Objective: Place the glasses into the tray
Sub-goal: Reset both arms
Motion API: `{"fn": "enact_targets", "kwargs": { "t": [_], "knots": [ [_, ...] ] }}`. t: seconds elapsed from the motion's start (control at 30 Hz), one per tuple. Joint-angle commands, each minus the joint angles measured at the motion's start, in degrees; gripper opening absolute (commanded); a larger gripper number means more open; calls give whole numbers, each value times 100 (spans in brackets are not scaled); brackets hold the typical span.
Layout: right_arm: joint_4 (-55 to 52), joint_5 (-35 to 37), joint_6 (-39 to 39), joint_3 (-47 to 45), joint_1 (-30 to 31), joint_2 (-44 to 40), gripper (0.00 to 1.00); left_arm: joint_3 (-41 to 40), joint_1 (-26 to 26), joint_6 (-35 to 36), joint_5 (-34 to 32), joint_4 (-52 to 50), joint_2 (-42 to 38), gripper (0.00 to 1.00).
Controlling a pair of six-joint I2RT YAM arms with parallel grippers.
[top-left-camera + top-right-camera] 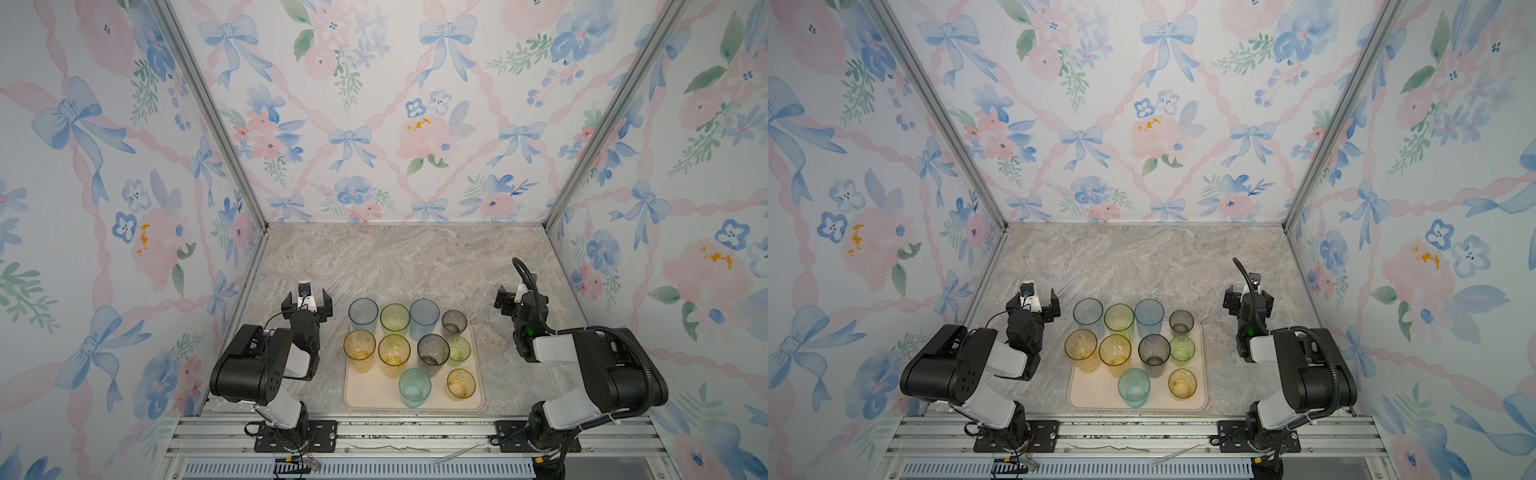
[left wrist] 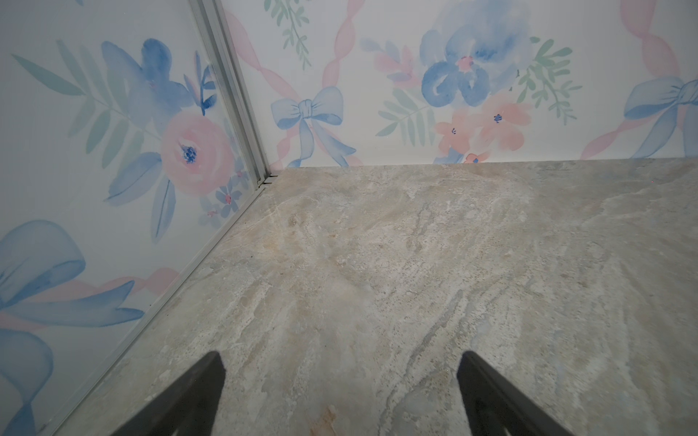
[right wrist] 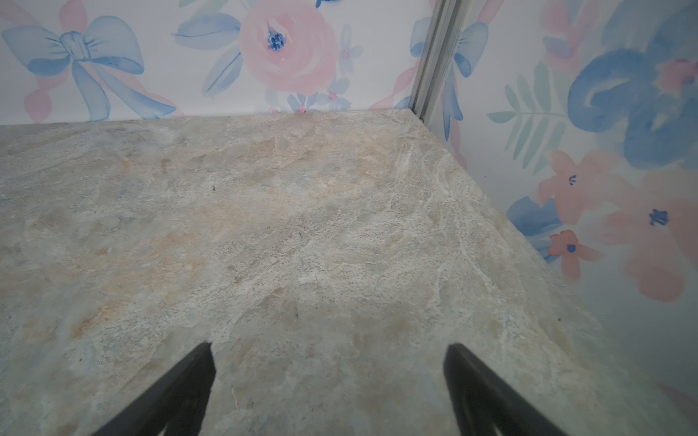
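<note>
All ten glasses stand upright, mouths up, on the tray (image 1: pixel 376 401) — a cream rectangle lying on the marbled tabletop (image 1: pixel 415 266). Along the tray's far rim runs a row of four: a tall grey-blue glass (image 1: pixel 363 315), a tall green glass (image 1: pixel 395 319), a tall blue glass (image 1: pixel 424 318) and a short smoky glass (image 1: pixel 454 322) at the tray's far right corner. Their feet are partly hidden by the row in front, so how close they stand to that rim cannot be told. Across the tray's middle stand a tall amber glass (image 1: pixel 359 353), a tall yellow glass (image 1: pixel 394 354), a tall smoky glass (image 1: pixel 433 354) and a short green glass (image 1: pixel 458 349). Toward the tray's near rim are a tall teal glass (image 1: pixel 414 387) and a short amber glass (image 1: pixel 461 383), apart from each other.

The left claw (image 1: pixel 307 300) hovers just off the tray's far left corner, spread wide and gripping nothing. The right claw (image 1: pixel 1249 300) hangs well off the tray's far right corner, likewise spread and unladen. In each wrist view two dark fingertips (image 2: pixel 200 389) (image 3: pixel 189 377) stand wide apart over the tabletop — flowered wallpaper (image 2: pixel 453 75) rises beyond.
</note>
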Motion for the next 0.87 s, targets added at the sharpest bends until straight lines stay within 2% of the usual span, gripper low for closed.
{"fn": "enact_targets", "kwargs": {
  "t": [0.0, 0.83],
  "knots": [
    [168, 93, -42, 47, 43, 39, 97, 64, 22, -71, 5, -16, -26, 98],
    [182, 211, -114, 56, 123, 48, 97, 73, 24, -69, 28, -33, -25, 98]
  ]
}}
